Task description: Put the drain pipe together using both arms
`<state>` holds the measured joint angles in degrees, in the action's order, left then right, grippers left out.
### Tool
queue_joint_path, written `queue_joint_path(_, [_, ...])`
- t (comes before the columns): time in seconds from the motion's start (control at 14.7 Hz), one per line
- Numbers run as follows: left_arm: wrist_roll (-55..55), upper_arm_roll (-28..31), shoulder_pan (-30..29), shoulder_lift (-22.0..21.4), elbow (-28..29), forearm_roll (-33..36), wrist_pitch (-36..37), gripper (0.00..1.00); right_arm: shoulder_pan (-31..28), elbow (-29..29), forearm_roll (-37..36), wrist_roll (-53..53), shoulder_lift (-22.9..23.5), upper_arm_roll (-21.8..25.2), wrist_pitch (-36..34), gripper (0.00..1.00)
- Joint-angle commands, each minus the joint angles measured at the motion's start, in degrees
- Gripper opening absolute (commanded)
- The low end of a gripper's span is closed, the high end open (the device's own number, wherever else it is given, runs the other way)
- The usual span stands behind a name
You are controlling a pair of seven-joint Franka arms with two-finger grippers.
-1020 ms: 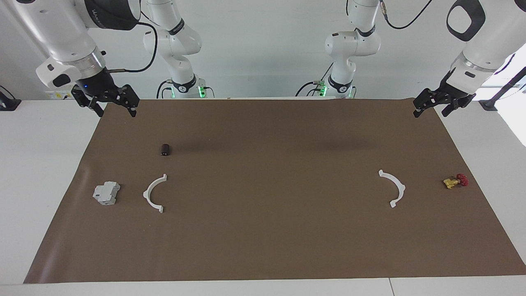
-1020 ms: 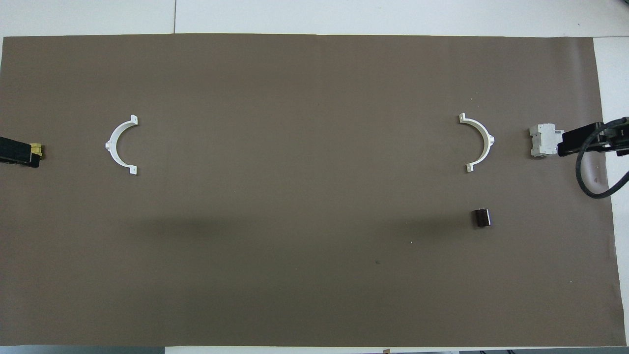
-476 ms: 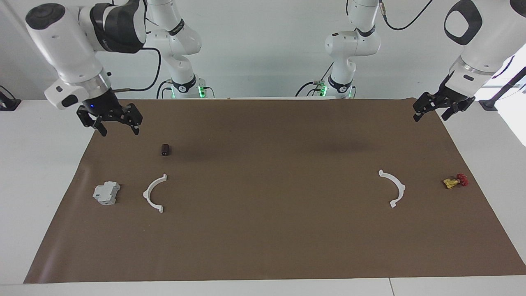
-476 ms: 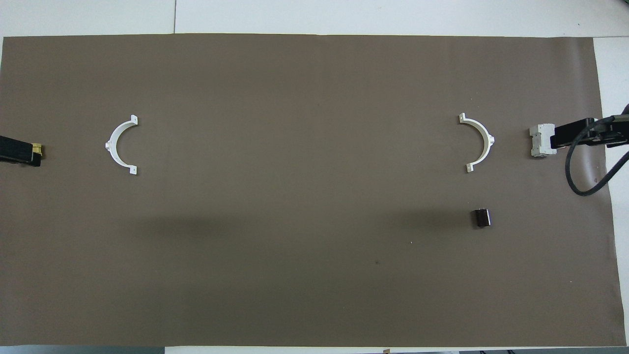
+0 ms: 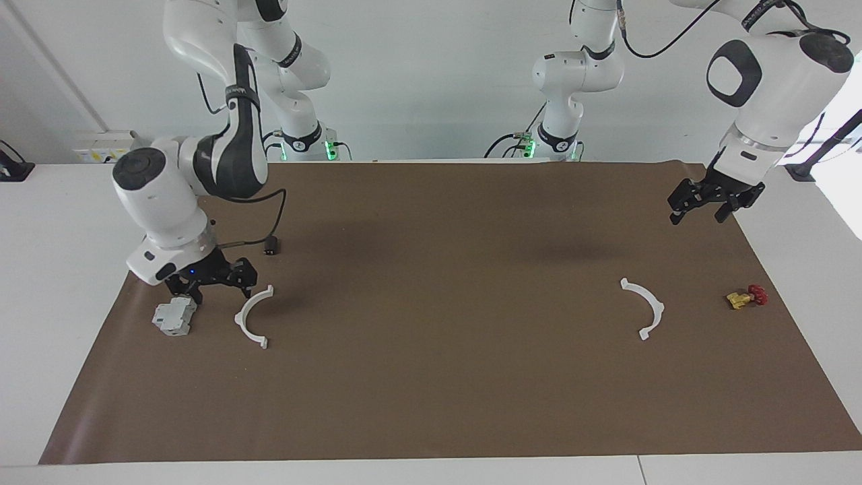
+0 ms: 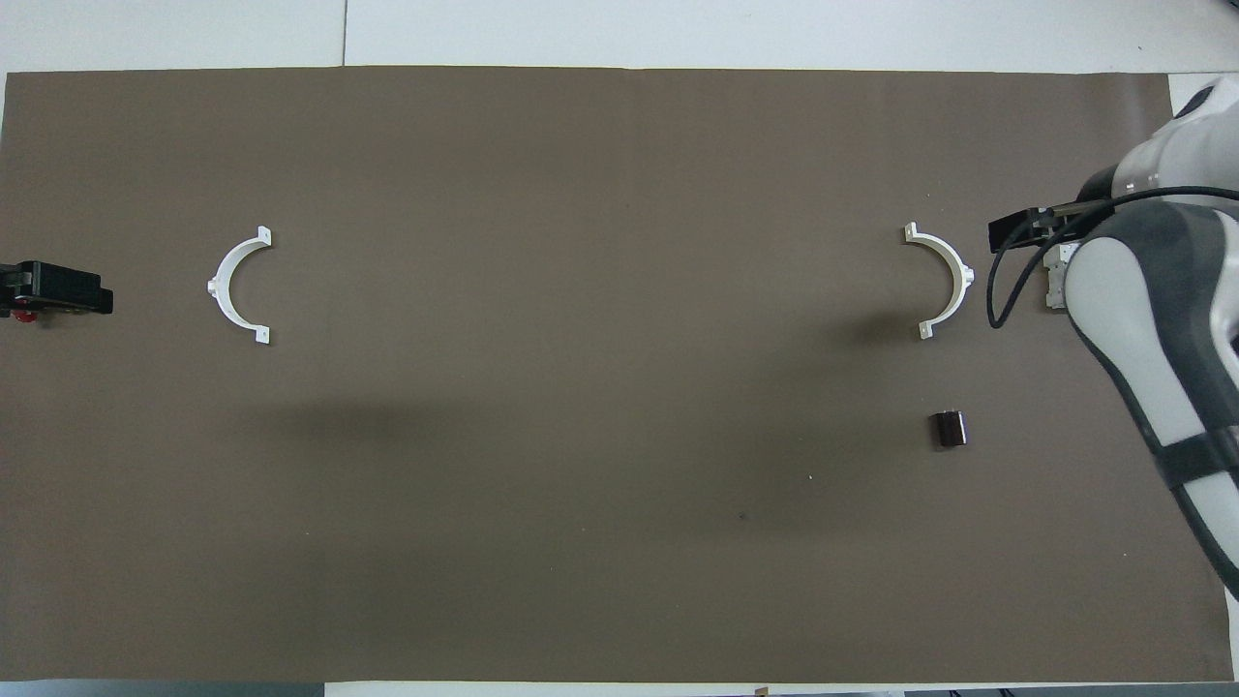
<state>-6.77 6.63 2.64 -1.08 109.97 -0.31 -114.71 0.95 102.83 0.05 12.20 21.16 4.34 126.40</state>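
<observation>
Two white half-circle arcs of the drain pipe lie flat and far apart on the brown mat [image 5: 431,391]. One arc [image 5: 238,316] [image 6: 965,278] is toward the right arm's end, the other arc [image 5: 660,308] [image 6: 215,287] toward the left arm's end. My right gripper [image 5: 214,288] [image 6: 1016,230] is open and empty. It hangs low over the mat between the grey block and the nearby arc, close to that arc's curved middle. My left gripper [image 5: 697,214] [image 6: 58,288] is open and empty, up in the air over the mat's edge at its own end.
A grey boxy block [image 5: 174,316] lies beside the right gripper, mostly hidden under the arm in the overhead view. A small dark cylinder [image 5: 271,248] [image 6: 949,429] lies nearer to the robots than that arc. A yellow valve with a red knob [image 5: 746,297] lies at the left arm's end.
The right arm has swung down and forward from the mat's corner, bringing its gripper low beside the arc and grey block. The left gripper has lowered a little and moved over the mat.
</observation>
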Motion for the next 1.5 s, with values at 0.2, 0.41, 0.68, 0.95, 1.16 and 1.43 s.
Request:
queue_joint_path(0.2, [-0.7,0.14,-0.18,10.56,2.09,0.13,-15.17,0.97,-0.68,1.93,1.27,3.01,2.39,-0.38,4.37,0.78])
queue_joint_path(0.41, [-1.05,0.14,0.0,14.95,2.97,0.13,-20.89,0.92,-1.56,3.69,2.57,4.05,2.22,-0.38,4.47,0.71])
queue_joint_path(0.68, [-1.05,0.14,0.53,20.05,2.97,0.13,-25.11,0.87,-1.74,5.62,5.31,5.91,1.87,-0.38,6.13,0.62])
queue_joint_path(0.95, [-1.05,0.14,-0.17,21.03,3.23,0.13,-26.44,0.54,-1.65,6.6,5.31,6.17,1.86,-0.38,8.07,0.4])
queue_joint_path(1.16, [-1.05,0.14,-0.26,21.38,4.9,0.13,-30.65,0.35,-1.13,5.81,5.31,5.91,2.04,-0.38,8.69,0.13])
queue_joint_path(1.43, [-0.7,0.22,0.0,21.21,5.34,0.04,-30.32,0.01,2.1,-5.05,5.22,1.55,3.52,-0.91,-2.08,0.08])
